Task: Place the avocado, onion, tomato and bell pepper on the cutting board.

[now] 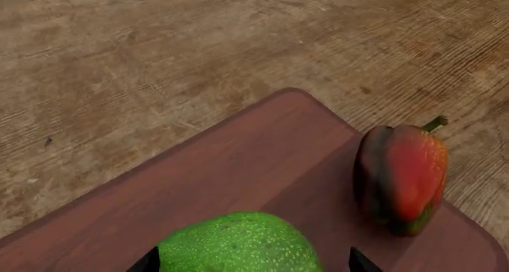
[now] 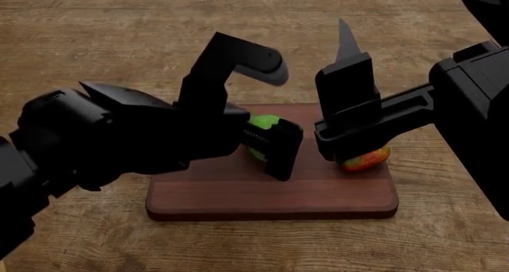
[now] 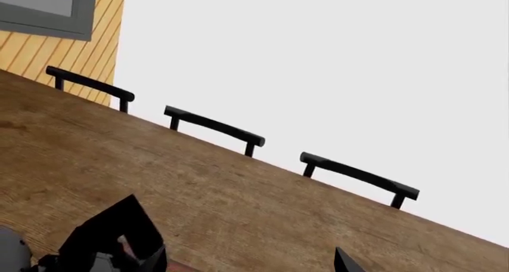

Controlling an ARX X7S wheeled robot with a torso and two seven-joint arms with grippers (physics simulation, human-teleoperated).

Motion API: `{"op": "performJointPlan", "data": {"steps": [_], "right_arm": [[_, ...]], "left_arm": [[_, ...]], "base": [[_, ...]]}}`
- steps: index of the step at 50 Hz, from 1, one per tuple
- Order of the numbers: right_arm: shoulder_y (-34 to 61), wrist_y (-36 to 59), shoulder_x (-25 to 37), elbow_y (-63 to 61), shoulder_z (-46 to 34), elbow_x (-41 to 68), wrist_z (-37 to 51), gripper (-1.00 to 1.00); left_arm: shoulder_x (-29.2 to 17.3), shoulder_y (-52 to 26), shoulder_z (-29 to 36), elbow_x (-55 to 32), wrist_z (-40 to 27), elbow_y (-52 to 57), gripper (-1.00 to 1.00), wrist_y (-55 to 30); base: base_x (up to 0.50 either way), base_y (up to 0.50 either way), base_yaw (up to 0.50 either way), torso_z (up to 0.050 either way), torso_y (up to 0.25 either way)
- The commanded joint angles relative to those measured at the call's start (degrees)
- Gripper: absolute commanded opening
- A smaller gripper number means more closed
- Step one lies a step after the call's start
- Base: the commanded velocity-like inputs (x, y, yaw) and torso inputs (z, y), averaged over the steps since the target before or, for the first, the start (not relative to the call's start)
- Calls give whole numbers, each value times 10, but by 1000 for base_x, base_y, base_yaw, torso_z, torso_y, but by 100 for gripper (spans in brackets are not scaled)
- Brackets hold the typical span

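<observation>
Two of four items on the cutting board (image 2: 238,197) | left gripper (image 2: 275,114) jaws flank the bumpy green avocado (image 1: 238,245) mid-board; grip or release unclear | right gripper (image 2: 344,75) raised, state unclear | glossy lobed bell pepper (image 1: 402,176) lies by right edge | advise: lower until seated, open slowly, lift straight; egg shape may roll on smooth striped wood.

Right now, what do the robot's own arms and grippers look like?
Both arms are matte black and blocky, built of chunky angular segments with no visible cables or markings. The left gripper has flat, rectangular black fingers; a rounded grey-edged link rises above it. The right gripper ends in flat black plates, one tapering to a sharp point.
</observation>
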Motion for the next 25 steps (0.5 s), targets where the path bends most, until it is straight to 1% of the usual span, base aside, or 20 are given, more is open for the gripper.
{"op": "performJointPlan", "data": {"steps": [1,6,8,10,13,17,19,20,21,22,24,25], "right_arm": [[6,0,1,-3,1,9,6,100],[5,-2,4,-6,2,13,9,100],[10,1,3,-6,1,17,11,100],[16,4,2,-4,0,20,12,100],[24,8,1,-2,-1,24,14,100],[36,14,-4,3,-4,29,15,100],[42,20,-5,8,-8,33,14,100],[44,23,-5,9,-9,36,15,100],[48,28,-5,11,-12,40,16,100],[50,28,-4,12,-12,42,17,100],[66,47,-6,19,-23,53,22,100],[72,53,-8,22,-26,53,24,100]], "left_arm": [[1,-17,6,-17,1,4,100,5],[1,-35,4,-18,5,9,100,11],[-8,-45,-1,-20,-3,29,100,15],[-46,-54,-15,-29,-38,100,100,19],[-88,-56,-28,-37,-71,172,100,26],[-131,-56,-33,-27,-104,236,100,44],[-161,-55,-42,-33,-119,270,100,48],[-170,-54,-43,-30,-124,282,100,52],[-189,-51,-44,-24,-130,309,100,60],[-196,-50,-45,-24,-132,320,100,60],[-241,-46,-47,-9,-148,380,100,74],[-247,-46,-50,-15,-151,387,100,73]], "base": [[0,0,0,0,0],[0,0,0,0,0],[0,0,0,0,0],[0,0,0,0,0],[0,0,0,0,0],[0,0,0,0,0],[0,0,0,0,0],[0,0,0,0,0],[0,0,0,0,0],[0,0,0,0,0],[0,0,1,0,0],[0,0,0,0,0]]}}
